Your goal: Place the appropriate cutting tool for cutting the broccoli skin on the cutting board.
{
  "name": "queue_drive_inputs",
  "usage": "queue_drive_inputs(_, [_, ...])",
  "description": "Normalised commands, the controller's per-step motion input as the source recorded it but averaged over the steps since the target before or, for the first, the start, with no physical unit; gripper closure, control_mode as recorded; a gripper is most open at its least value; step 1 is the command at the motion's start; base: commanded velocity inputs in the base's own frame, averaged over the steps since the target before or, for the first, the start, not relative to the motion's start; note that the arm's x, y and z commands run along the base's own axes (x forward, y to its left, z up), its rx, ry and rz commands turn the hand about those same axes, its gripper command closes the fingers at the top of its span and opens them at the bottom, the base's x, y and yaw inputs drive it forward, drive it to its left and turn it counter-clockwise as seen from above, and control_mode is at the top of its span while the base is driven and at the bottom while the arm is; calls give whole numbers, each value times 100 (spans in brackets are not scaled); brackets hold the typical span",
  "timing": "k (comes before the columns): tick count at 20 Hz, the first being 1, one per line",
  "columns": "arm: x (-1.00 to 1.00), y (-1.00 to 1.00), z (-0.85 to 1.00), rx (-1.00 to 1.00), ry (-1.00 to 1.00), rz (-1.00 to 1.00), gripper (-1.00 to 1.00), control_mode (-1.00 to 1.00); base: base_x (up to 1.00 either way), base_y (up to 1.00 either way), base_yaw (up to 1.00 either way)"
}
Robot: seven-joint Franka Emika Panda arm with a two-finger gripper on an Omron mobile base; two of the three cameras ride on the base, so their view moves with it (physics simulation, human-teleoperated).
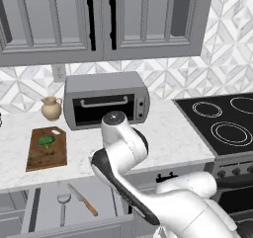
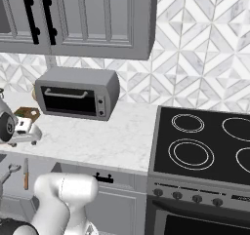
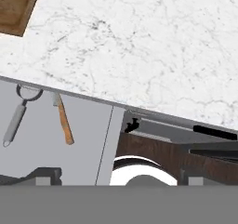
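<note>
Fingers (image 3: 44, 175) are spread wide with nothing between them, hanging above the bench (image 3: 139, 42) edge and looking down at the open drawer (image 3: 83, 139).

So this looks like the reach-for-the-tool step, with no grab yet. The knife (image 3: 62, 121) lies flat in the drawer, below the fingers and off toward the left one in the hand view. The peeler (image 3: 18, 114) is just beside it, further out the same way. The board (image 3: 16, 7) is well beyond the fingers on the bench, past the knife, with the broccoli (image 1: 46, 141) sitting on its far end.

The knife's long axis runs roughly front to back in the drawer, a bit slanted. The blade tip points back in under the bench lip and the wooden handle comes toward the fingers.

I'd guess the next move is to slide over and drop into the drawer, then turn the wrist so the fingers straddle the handle crosswise. It needs to stay clear of the peeler and the bench lip on the way down, then close and lift it over to the board.
</note>
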Motion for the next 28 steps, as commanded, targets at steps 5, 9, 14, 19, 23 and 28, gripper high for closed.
queue_drive_inputs(5, [-26,100,-22,-6,0,-1,-100,-100,0,0,0])
queue_drive_inputs(9, [-1,68,-31,-1,0,-4,-100,-100,0,0,0])
queue_drive_inputs(14, [-4,13,-65,1,1,-1,-100,-100,0,0,0])
queue_drive_inputs(19, [3,0,-65,4,13,-2,-100,-100,0,0,0])
queue_drive_inputs(23, [13,0,-62,9,21,0,-100,-100,0,0,0])
queue_drive_inputs(28, [13,9,-42,3,21,-2,-100,-100,0,0,0])
